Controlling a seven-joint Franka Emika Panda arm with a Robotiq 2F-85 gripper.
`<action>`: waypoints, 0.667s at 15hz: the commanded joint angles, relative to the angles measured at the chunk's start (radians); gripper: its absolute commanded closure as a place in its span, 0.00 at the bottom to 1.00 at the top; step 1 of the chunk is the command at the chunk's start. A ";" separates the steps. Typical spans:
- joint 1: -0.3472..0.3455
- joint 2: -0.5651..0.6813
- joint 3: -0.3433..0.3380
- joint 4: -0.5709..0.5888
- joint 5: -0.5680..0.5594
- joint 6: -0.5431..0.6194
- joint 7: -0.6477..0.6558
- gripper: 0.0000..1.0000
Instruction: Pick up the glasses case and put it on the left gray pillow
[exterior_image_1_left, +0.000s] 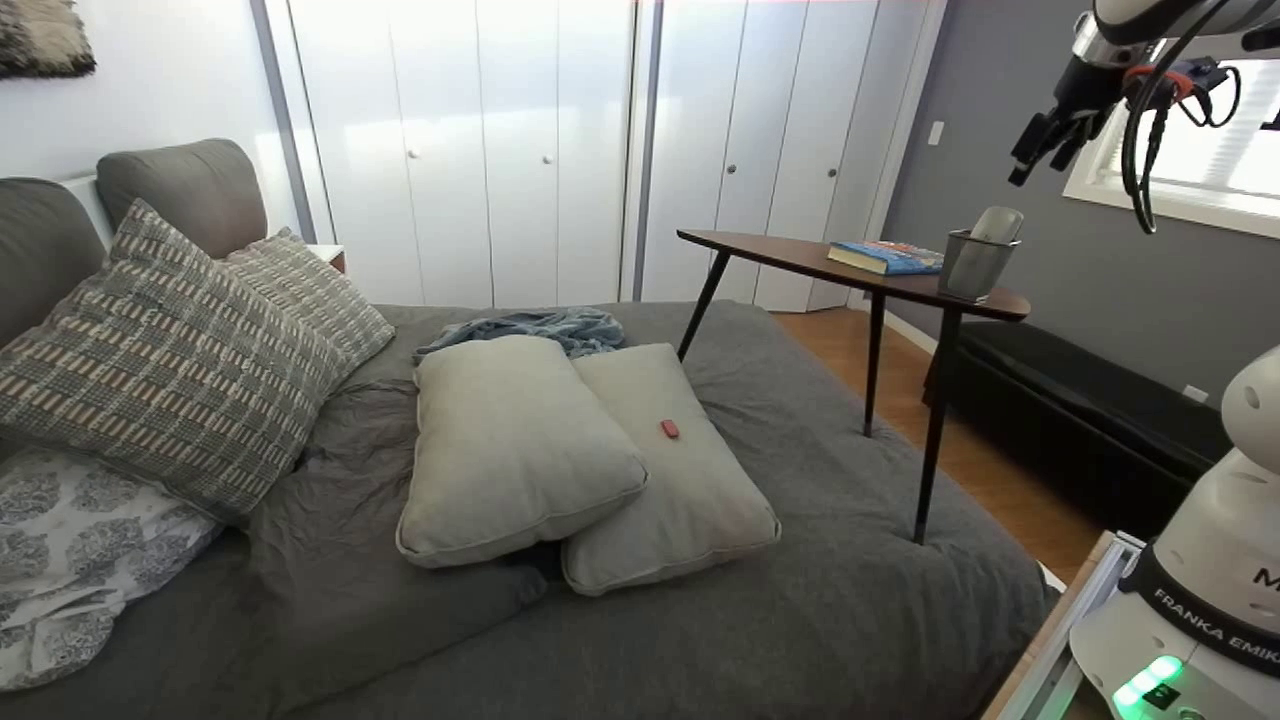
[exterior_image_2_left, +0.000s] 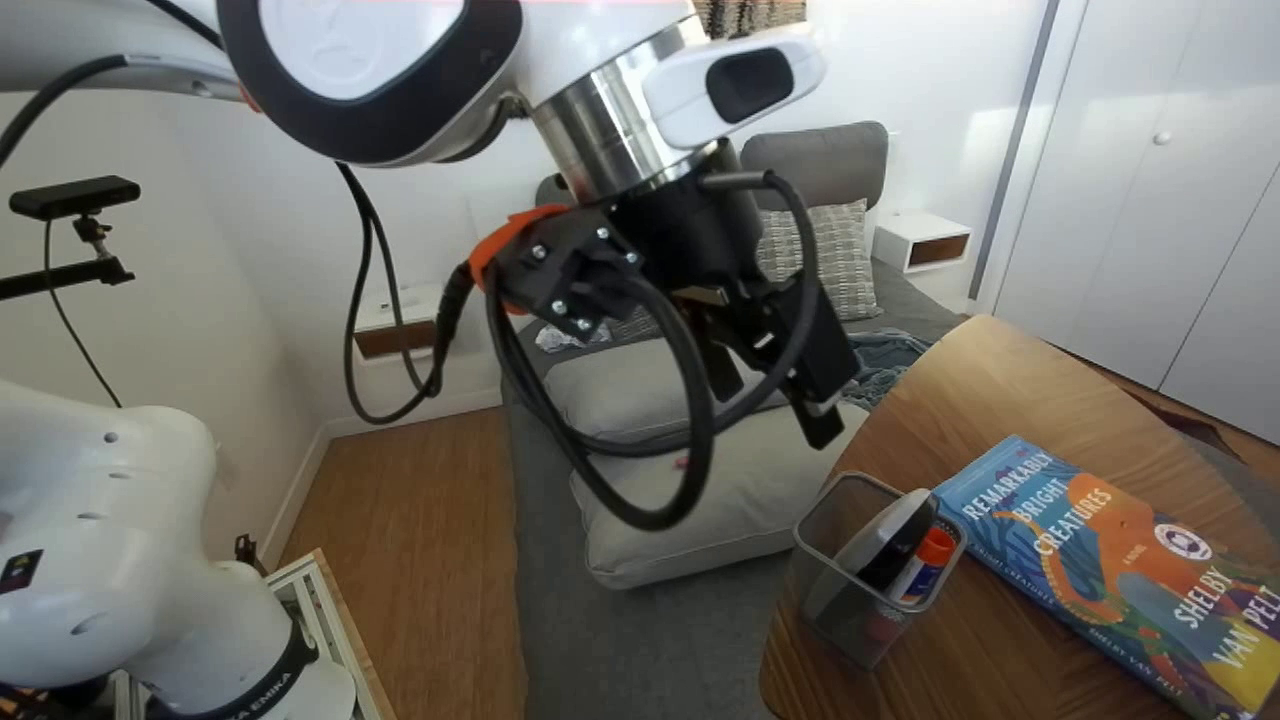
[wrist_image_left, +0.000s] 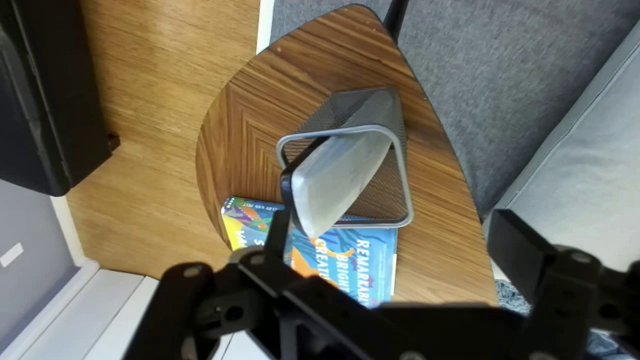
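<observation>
Daylight streaked the white closet doors beyond a grey bed, where the left pillow overlapped a lower pillow bearing a small red thing. Over the bed's edge, a tabletop carried a book and a mesh cup. The case leaned in the cup, its pale-and-black upper end out past the rim; an orange-capped stick stood just beside it.

Above the cup hung the gripper, jaws wide apart, holding nothing. Both exterior views showed a gap from fingertips to case, so the step in hand looked like the approach, with grasp, carry and placing all left to do.

Next, I judged, the gripper had to shift until the case sat midway between the jaws, because the wrist view set it toward 1 finger. It would then need to come down along the case's slant, a finger on each side, keeping off the stick. Lifting along that same lean seemed wise, since a sideways pull might have tipped the cup. The left pillow lay well apart, so I expected a long carry and a low release near its middle, in from the sloping edges.
</observation>
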 joint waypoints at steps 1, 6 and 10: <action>0.000 0.098 -0.078 0.101 0.101 0.011 -0.083 0.00; -0.033 0.131 -0.085 0.121 0.149 0.004 -0.045 0.00; -0.026 0.164 -0.105 0.146 0.174 -0.005 -0.095 0.00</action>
